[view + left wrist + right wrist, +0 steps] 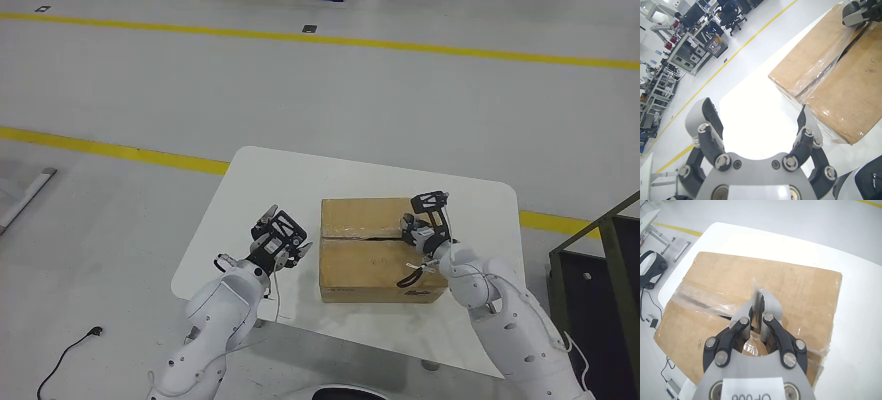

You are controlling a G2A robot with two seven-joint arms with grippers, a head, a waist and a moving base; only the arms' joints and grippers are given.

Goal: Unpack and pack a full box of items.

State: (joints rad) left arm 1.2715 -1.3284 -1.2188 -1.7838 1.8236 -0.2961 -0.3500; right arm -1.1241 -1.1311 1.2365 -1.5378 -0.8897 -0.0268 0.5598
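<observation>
The brown cardboard box (380,250) sits on the white table (260,190), flaps down, clear tape (696,298) wrinkled along its seam. My right gripper (758,299) pinches a lifted end of that tape; my left gripper (755,108) hangs spread beside the box.

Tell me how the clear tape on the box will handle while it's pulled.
Likely floppy: the clear tape wrinkles and twists between the right gripper and the box. Probably very light and thin, as it's see-through. It may cling or tear, since part is stuck along the seam.
</observation>
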